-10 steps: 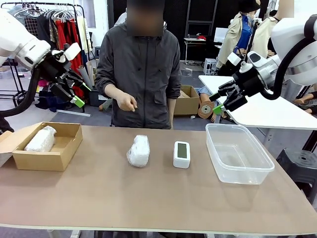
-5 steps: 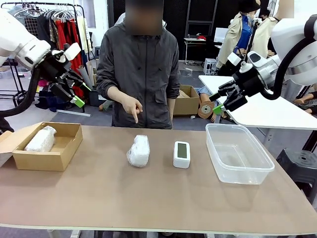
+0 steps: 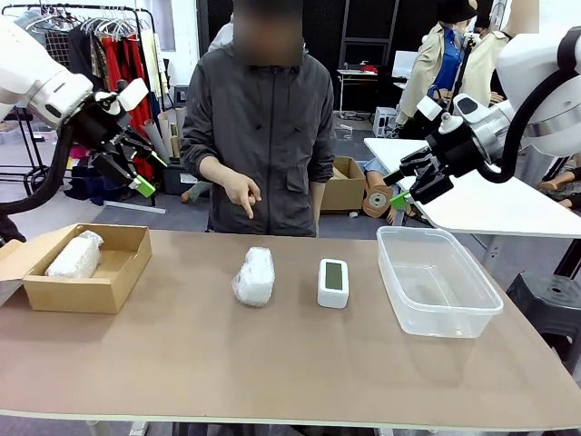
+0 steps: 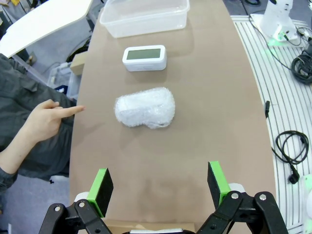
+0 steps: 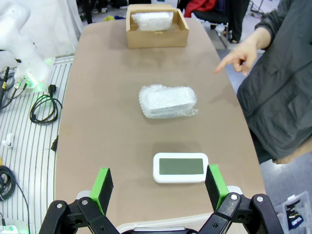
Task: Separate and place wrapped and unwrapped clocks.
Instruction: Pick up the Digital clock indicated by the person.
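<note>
One wrapped clock [image 3: 255, 275] [image 4: 145, 107] [image 5: 168, 101], a lumpy white plastic bundle, lies mid-table. A second wrapped clock [image 3: 75, 254] [image 5: 153, 20] rests inside the cardboard box [image 3: 113, 289] [image 5: 156, 38] at the left. The bare white clock [image 3: 333, 282] [image 4: 144, 57] [image 5: 180, 167] with a grey-green screen lies just right of the middle bundle. My left gripper [image 3: 143, 172] [image 4: 162, 185] hangs open high above the box. High over the plastic tub, my right gripper [image 3: 399, 185] [image 5: 160, 186] is open too. A person's hand [image 3: 240, 193] [image 4: 47, 119] [image 5: 240, 57] points down toward the middle bundle.
A clear plastic tub [image 3: 435, 278] [image 4: 144, 16] stands at the right, with nothing in it. The person stands at the far edge behind the middle bundle. A white side table [image 3: 472, 195] lies beyond the right end. Cables lie on the floor [image 4: 292, 146].
The person's hand dropped and extended a finger toward the middle bundle, then drew back slightly. Both arms and all clocks stayed still.
</note>
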Motion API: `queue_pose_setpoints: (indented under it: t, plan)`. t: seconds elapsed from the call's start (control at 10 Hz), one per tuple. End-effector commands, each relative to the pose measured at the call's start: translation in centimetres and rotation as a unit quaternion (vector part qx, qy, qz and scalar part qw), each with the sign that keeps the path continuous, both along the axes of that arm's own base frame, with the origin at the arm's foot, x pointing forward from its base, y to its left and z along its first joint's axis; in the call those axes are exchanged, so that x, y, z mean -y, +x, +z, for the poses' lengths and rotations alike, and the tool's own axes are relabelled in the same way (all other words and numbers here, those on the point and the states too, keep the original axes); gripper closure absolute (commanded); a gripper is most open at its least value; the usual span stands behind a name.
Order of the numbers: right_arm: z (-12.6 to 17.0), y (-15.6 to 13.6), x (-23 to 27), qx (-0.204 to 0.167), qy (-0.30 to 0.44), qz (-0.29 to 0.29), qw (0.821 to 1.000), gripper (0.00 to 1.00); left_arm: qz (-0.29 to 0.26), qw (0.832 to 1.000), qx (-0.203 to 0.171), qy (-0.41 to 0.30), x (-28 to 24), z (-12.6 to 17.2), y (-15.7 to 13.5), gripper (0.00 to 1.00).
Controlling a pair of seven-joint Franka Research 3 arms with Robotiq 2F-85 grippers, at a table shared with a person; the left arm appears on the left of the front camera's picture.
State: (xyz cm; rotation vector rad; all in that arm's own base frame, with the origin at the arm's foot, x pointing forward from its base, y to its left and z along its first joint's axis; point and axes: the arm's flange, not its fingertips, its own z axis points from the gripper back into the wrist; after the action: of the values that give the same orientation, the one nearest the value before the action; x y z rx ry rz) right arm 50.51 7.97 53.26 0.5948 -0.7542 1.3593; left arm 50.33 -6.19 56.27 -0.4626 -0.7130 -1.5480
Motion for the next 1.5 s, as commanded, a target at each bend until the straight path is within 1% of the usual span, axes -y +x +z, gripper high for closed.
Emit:
queue_pose_setpoints:
  t: [0.0, 0.9, 1.0, 1.1, 1.2, 1.3, 1.4]
  plan:
    - [0.3, -0.1, 0.0, 0.003, 0.002, 0.002, 1.000, 0.00, 0.000, 1.000, 0.002, 0.000, 0.0, 0.2, -0.1, 0.00]
    - [0.3, -0.1, 0.0, 0.003, 0.002, 0.002, 1.000, 0.00, 0.000, 1.000, 0.000, 0.000, 0.0, 0.0, 0.0, 0.00]
    - [0.3, -0.1, 0.0, 0.003, 0.002, 0.002, 1.000, 0.00, 0.018, 0.999, -0.048, 0.003, 1.4, -0.1, 0.3, 0.00]
    - [0.3, -0.1, 0.0, 0.003, 0.002, 0.002, 1.000, 0.00, 0.041, 0.997, -0.070, 0.018, 3.0, 0.0, 0.0, 0.00]
    - [0.3, -0.1, 0.0, 0.003, 0.002, 0.002, 1.000, 0.00, 0.047, 0.994, -0.097, 0.034, 4.8, 0.6, -0.2, 0.00]
    - [0.3, -0.1, 0.0, 0.003, 0.002, 0.002, 1.000, 0.00, 0.071, 0.988, -0.127, 0.057, 7.5, 1.4, -0.6, 0.00]
    - [0.3, -0.1, 0.0, 0.003, 0.002, 0.002, 1.000, 0.00, 0.112, 0.979, -0.140, 0.096, 9.9, 1.9, -1.5, 0.00]
